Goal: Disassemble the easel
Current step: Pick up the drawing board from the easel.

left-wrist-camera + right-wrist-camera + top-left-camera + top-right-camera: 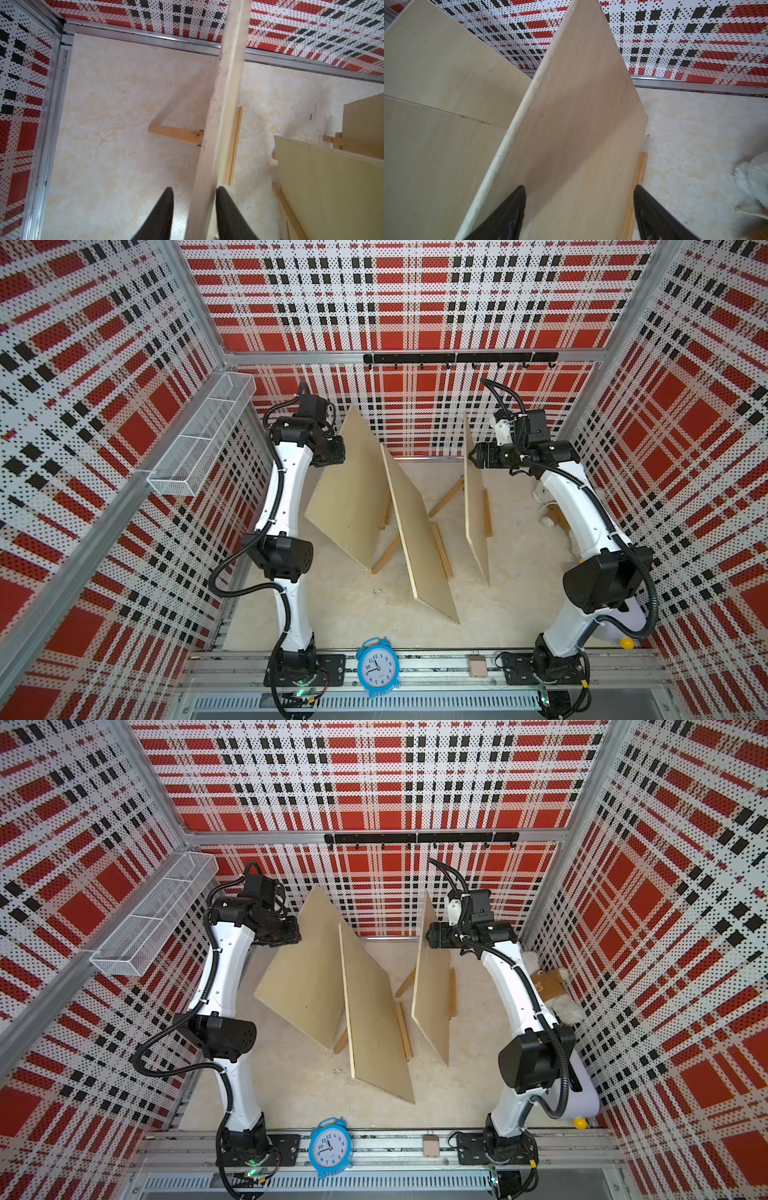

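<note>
Easel sets, three of them, stand in a row across the middle of the table (332,614), reaching toward its far edge. Each is a plywood board leaning on a low wooden stand.

The left gripper (195,188) straddles the top edge of the left board (353,489). In its wrist view one finger (228,207) lies against the board while the other shows a gap, so the jaws are apart and not clamped. The right gripper (579,187) hangs over the top edge of the right board (473,506) with its jaws spread wide, holding nothing. Nothing touches the middle board (419,531).

The risk, as I judge it, lies with the left board, which only leans on its stand (176,135) behind a thin ledge strip (234,145). If the jaws close unevenly, the one-sided push could tip it toward the middle board nearby and topple the row. A crooked lift could catch the ledge or drag the stand along. A pinch on so narrow an edge may also slip and drop the board.
</note>
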`<state>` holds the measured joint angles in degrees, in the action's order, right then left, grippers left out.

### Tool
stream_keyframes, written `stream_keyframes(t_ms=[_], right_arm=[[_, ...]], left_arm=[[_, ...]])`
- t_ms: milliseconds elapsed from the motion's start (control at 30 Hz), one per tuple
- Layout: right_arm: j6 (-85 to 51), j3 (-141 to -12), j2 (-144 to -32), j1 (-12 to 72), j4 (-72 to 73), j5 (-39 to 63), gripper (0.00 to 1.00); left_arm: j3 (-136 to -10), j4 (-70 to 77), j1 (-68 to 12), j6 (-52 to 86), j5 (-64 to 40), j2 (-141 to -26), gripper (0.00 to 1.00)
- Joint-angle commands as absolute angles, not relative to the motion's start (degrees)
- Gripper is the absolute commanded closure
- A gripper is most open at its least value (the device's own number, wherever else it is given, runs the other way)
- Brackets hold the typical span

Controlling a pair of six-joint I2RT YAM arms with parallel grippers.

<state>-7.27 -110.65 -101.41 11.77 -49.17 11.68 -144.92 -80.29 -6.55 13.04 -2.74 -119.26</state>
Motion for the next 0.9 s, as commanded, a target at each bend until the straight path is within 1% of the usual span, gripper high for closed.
stream_keyframes(t_ms=[0,200,267,333,367,567,633,700,800,833,867], right_arm=[[-6.44,-112.00,-100.63,12.11,-49.10,11.60,0.16],[-5.71,-113.77,-102.19,12.10,-50.05,11.52,0.16],[-5.43,-114.17,-102.56,12.11,-50.18,11.59,0.16],[-5.23,-114.54,-102.94,12.04,-50.33,11.51,0.16],[-5.10,-114.78,-103.15,12.04,-50.44,11.51,0.16],[-4.48,-115.25,-103.86,12.04,-50.80,11.86,0.16],[-4.31,-115.23,-103.82,12.04,-50.75,12.26,0.16],[-4.13,-115.01,-103.97,12.02,-50.76,12.39,0.16],[-3.82,-114.59,-103.76,12.04,-50.62,12.56,0.16],[-3.71,-114.48,-103.62,12.04,-50.45,12.65,0.16],[-3.61,-114.21,-103.55,12.04,-50.30,12.82,0.16]], left_arm=[[-146.60,-79.73,-6.33,13.27,-4.01,-120.40,0.62],[-146.60,-79.90,-6.81,13.44,-4.58,-121.11,0.63],[-146.60,-80.08,-6.96,13.62,-4.75,-121.18,0.67],[-146.69,-80.26,-6.98,13.93,-4.99,-121.21,0.74],[-146.69,-80.35,-7.03,13.96,-5.06,-121.14,0.76],[-146.69,-80.77,-7.39,14.33,-4.29,-120.28,0.77],[-146.63,-80.80,-7.68,14.41,-4.27,-119.93,0.80],[-146.66,-80.84,-8.07,14.52,-4.09,-119.64,0.85],[-146.61,-80.84,-8.57,14.65,-3.48,-119.02,0.98],[-146.51,-80.80,-8.64,14.60,-3.03,-118.77,1.00],[-146.50,-80.82,-8.96,14.57,-2.46,-118.56,1.00]])
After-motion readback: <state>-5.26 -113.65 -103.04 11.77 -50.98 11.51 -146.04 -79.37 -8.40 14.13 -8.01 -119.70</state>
